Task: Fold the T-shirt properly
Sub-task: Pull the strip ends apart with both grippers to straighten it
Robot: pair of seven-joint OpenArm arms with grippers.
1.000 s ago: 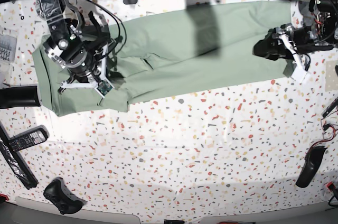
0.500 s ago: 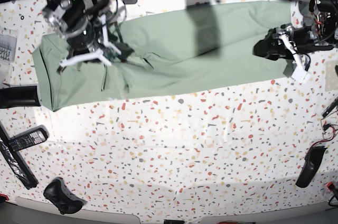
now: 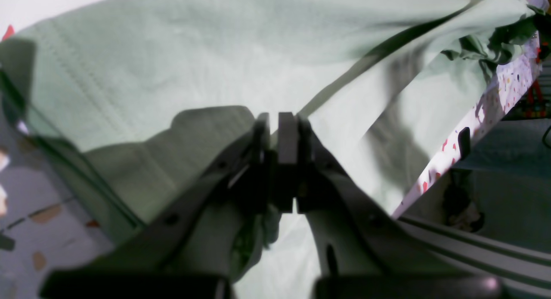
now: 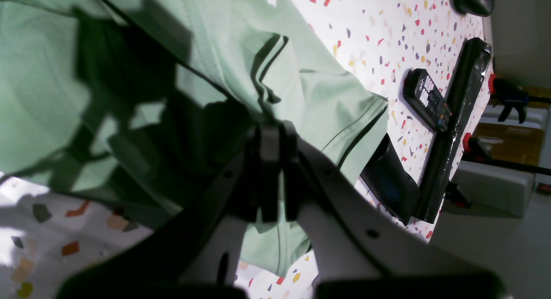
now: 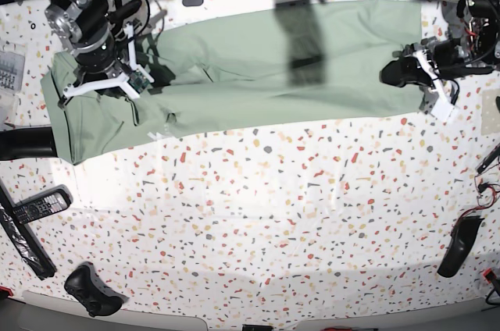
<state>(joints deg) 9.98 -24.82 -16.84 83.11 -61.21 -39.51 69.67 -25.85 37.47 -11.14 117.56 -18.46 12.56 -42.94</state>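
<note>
Since the earlier frames the right gripper [image 5: 129,85] has carried its bunch of the T-shirt [image 5: 250,65] up and toward the far left of the table [image 5: 273,222], so the near flap that lay by the left end is now drawn back into a narrower band; the left gripper [image 5: 422,81], which stood with jaws apart, has closed on the cloth at the other end.

Around the shirt, along the table's left edge in the base view, lie a remote control [image 5: 37,206], a long black bar [image 5: 23,239], a black game controller [image 5: 92,290] and a dark cylinder [image 5: 23,144] partly tucked under the shirt's corner. A black object [image 5: 457,245] sits near the right edge. None of these lies on the shirt's main body.

The right arm's body covers the sleeve end in the base view, and a dark shadow crosses the shirt's middle. The left wrist view is sharp, but the shirt's buttons and labels cannot be made out.

The right gripper's jaws are together, pinching a fold of green cloth [image 4: 275,88]. The left gripper's jaws [image 3: 280,157] are pressed together too, with the shirt's edge caught between them. The T-shirt lies stretched across the far side of the table between both grippers.
</note>
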